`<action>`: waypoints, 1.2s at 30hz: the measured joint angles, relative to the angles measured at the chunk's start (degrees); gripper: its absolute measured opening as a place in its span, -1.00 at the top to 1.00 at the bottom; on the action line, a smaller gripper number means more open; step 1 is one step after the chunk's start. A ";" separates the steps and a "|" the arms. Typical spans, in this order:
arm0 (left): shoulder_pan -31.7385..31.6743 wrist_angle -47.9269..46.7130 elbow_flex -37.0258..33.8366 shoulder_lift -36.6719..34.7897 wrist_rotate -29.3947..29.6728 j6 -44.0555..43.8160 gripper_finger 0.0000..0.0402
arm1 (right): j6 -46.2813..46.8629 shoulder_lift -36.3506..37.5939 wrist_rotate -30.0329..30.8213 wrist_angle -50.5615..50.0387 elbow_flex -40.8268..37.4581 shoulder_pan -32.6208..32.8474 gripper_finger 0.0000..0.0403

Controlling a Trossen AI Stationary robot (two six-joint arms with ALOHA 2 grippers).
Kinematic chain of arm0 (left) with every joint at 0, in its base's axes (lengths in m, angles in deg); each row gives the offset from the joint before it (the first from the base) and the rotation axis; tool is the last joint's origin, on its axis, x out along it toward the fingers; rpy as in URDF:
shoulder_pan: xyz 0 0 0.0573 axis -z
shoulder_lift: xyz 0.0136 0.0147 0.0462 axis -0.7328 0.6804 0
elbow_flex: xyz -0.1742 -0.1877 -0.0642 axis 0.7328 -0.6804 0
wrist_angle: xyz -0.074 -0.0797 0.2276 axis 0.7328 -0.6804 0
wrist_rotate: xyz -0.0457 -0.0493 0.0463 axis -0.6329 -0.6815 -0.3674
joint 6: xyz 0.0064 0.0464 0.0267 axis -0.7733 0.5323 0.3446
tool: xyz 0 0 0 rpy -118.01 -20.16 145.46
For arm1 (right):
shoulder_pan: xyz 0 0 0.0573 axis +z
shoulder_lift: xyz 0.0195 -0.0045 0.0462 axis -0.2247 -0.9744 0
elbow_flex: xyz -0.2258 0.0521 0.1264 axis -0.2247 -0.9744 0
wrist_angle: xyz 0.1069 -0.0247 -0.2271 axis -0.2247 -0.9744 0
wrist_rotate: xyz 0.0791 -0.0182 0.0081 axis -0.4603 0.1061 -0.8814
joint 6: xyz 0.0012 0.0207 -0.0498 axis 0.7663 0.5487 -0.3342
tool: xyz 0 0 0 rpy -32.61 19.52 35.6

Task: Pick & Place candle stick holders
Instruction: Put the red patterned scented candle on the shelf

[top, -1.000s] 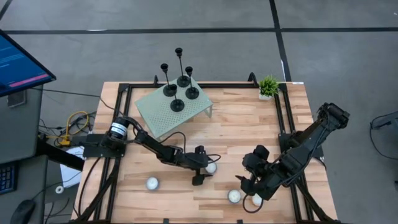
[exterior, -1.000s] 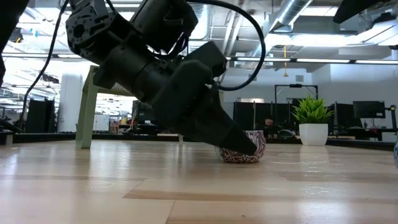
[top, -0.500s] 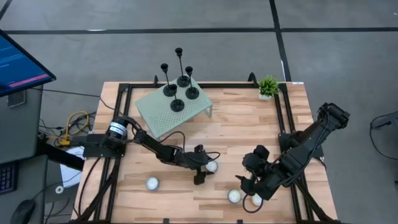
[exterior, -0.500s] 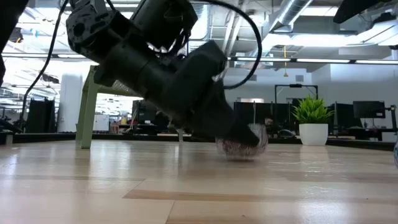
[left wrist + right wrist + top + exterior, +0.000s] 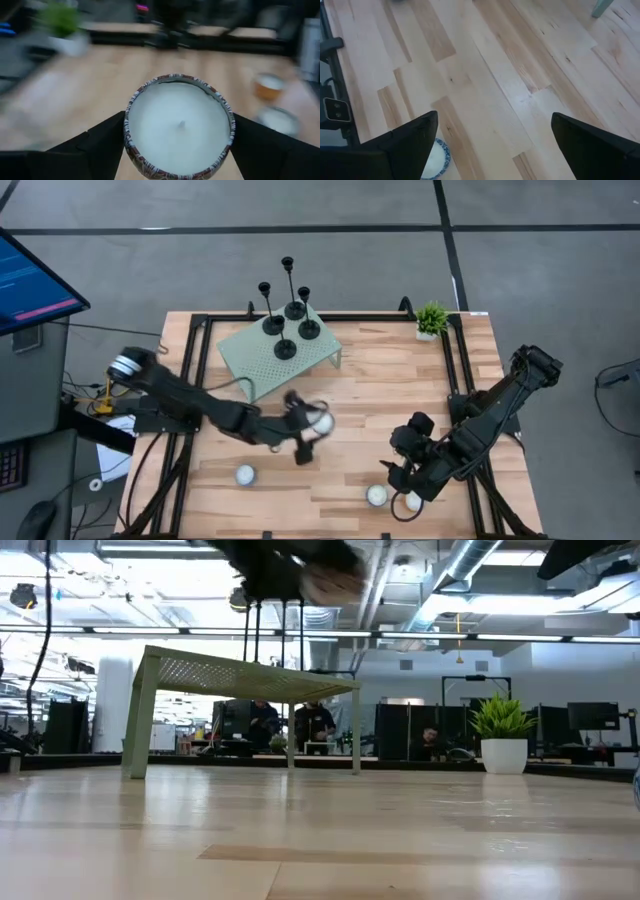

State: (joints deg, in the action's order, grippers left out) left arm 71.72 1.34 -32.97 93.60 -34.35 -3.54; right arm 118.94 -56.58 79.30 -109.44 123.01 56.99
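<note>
Pale plank table (image 5: 380,380), black frame round its edge, grey floor beyond; open office with hanging pipes and a few people at desks seen across it in the low view. Landmark: pale green perforated stand (image 5: 277,355), at the table's far left part.

Four black candle stick holders (image 5: 288,308) upright on the stand's far half, disc bases on the perforated top, stems of differing heights, close together but apart. In the low view, only thin stems (image 5: 270,625) visible above the stand (image 5: 240,675).

Left gripper (image 5: 305,430) just in front of the stand's near right corner, lifted off the wood, blurred. Fingers (image 5: 95,150) spread wide and clamped either side of a round tealight candle (image 5: 179,125), patterned tin, white wax, short wick. Same candle (image 5: 321,421) a pale spot at the gripper's tip from above.

Right gripper (image 5: 397,477) well to the right of the stand and nearer the front edge, high over the wood, fingers (image 5: 412,137) wide apart with nothing between them. Two more tealights (image 5: 377,495) just beside it; another tealight (image 5: 245,475) in front of the stand, near the front edge. Small potted plant (image 5: 432,318) at the far edge, right of the stand. Monitor (image 5: 30,280) off the table, left of the stand.
</note>
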 joint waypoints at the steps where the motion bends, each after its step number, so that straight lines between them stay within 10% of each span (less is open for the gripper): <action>1: 0.64 -2.74 0.00 -2.45 3.95 -0.31 -0.56 | -0.13 0.00 0.01 -0.14 0.00 0.00 -0.88; 9: 3.67 -18.31 -0.74 -20.21 32.12 -0.74 -0.56 | -2.48 0.00 0.09 -0.07 0.00 -0.28 -0.88; 17: -2.75 -26.51 -7.84 -34.44 37.44 -0.74 -0.57 | -2.75 0.00 0.19 -0.07 0.00 -0.74 -0.88; 26: -20.39 -28.28 -18.31 -47.61 21.21 -0.80 -0.57 | -3.64 0.00 0.15 -0.09 0.00 -1.77 -0.88; 36: -43.99 -28.20 -21.29 -45.66 -4.59 0.80 -0.57 | -4.70 0.00 -2.35 0.12 0.00 -4.95 -0.88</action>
State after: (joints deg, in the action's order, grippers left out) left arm 27.73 -26.86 -54.26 47.94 -38.93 -2.74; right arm 114.24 -56.58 76.95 -109.32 123.01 52.04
